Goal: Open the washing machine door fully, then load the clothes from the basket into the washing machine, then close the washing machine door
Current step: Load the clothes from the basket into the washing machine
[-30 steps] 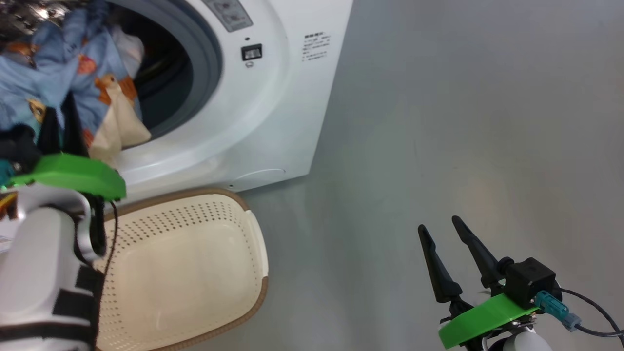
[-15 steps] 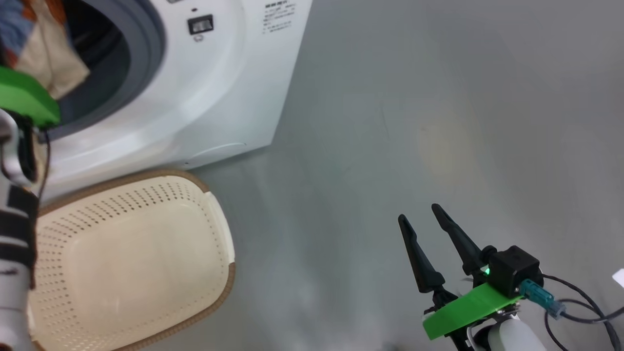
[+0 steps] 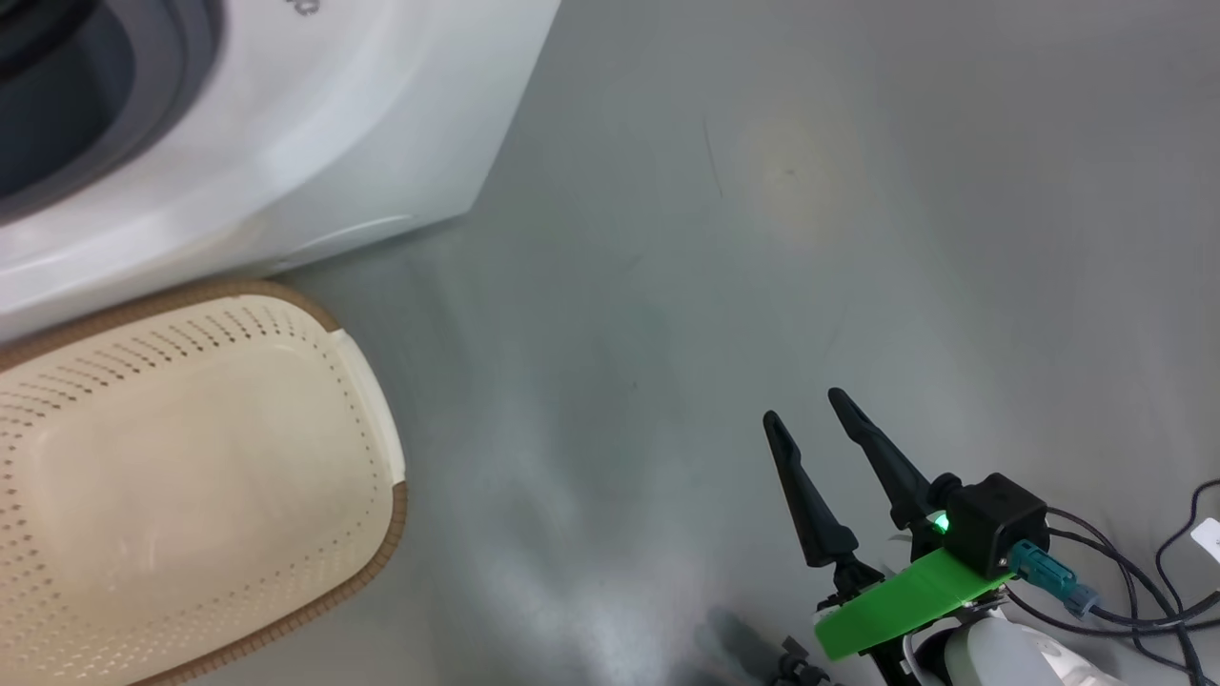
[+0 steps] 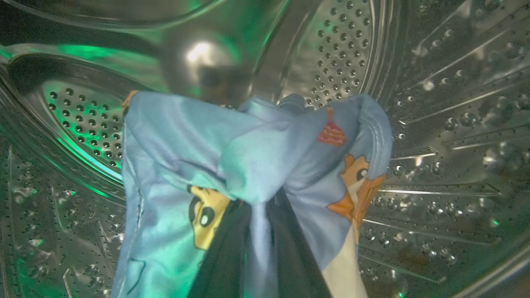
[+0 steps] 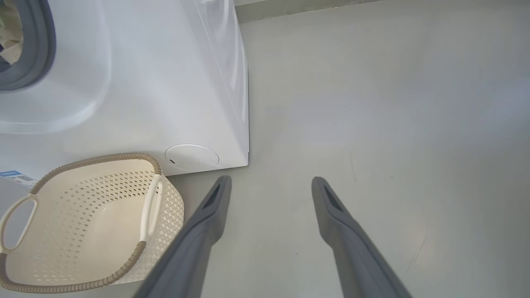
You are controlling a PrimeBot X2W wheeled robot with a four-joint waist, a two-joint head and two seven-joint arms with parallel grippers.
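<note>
Open grey floor [image 3: 762, 191] takes up the head view from twelve round to six o'clock. The only things on it are the right end effector [image 3: 803, 408] at five o'clock and some dark cables [image 3: 1134, 572] trailing beside it. That end effector's two long fingers stand spread wide with nothing between them, hovering over bare floor well apart from the other things. The washing machine [image 3: 286, 143] sits at ten to eleven o'clock, its lower front corner reaching in toward the middle of the view. Part of its grey gasket [image 3: 195, 67] curves around the dark opening at the top left edge. The basket [image 3: 393, 519] stands on the floor at eight o'clock, just beside the foot of the machine. I cannot tell whether they touch. Its perforated walls and bottom show bare. In the left wrist view the steel perforated drum [image 4: 434, 124] surrounds the left end effector [image 4: 261, 215]. Its dark fingers are pinched nearly together on a fold of the clothes [image 4: 186, 145], light blue bear-print fabric with a cream piece at five o'clock, held up inside the drum. In the right wrist view a round cap [image 5: 191, 157] sits low on the machine's front. A small blue label sticker [image 5: 14, 177] shows at nine o'clock, its print too small to read.
</note>
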